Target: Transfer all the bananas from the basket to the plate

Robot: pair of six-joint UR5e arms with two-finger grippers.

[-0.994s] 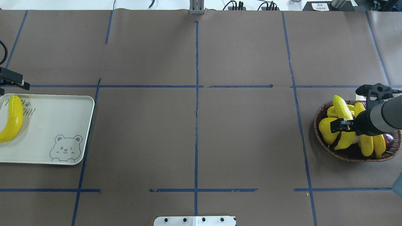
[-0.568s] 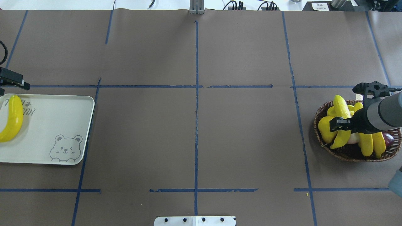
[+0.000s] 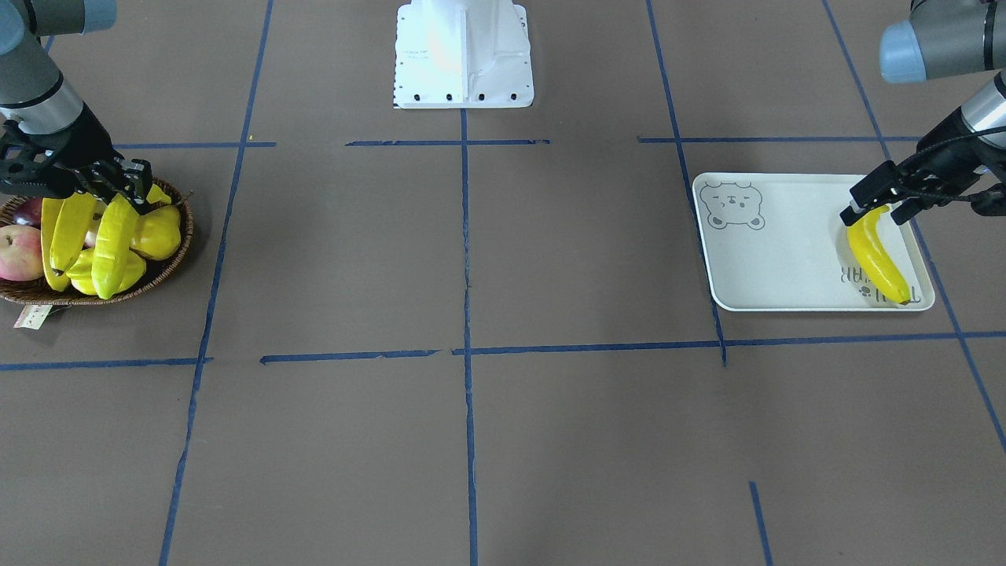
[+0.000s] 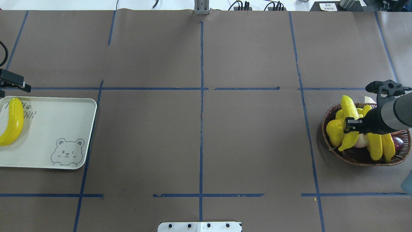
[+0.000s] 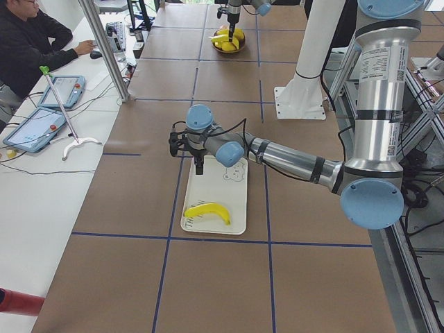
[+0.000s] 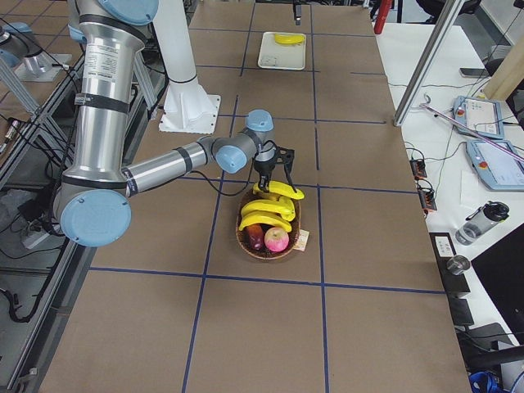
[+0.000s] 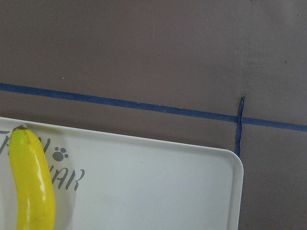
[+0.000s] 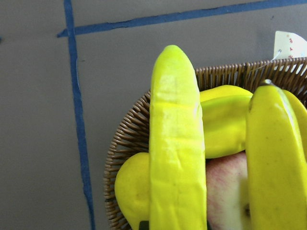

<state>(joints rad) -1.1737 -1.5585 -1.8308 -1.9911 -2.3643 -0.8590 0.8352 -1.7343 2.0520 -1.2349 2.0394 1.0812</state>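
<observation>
Facing the robot, the right gripper (image 3: 130, 192) is clamped around the gripped banana (image 3: 112, 244) near its upper end. Two other bananas (image 3: 72, 228) lie under its wrist, all inside the basket (image 3: 177, 259). The left gripper (image 3: 879, 209) hangs with its jaws apart and empty – just below it is the end of the plate banana (image 3: 876, 259), flat on the plate (image 3: 770, 259).

From overhead, the gripped banana sticks out past both sides of the right gripper, with a pear (image 4: 334, 132) just beyond the fingertips. The plate sits far across the table (image 4: 251, 135).

From the left end, the plate banana lies below the left gripper, toward the camera.

From the right end, the right gripper points straight down, with an apple (image 6: 277, 239) below it at the basket's near end.

The left wrist view shows no fingers; the plate banana lies across the lettering.

In the right wrist view the gripped banana runs up the middle – a paper tag (image 8: 290, 45) shows at the far rim.
</observation>
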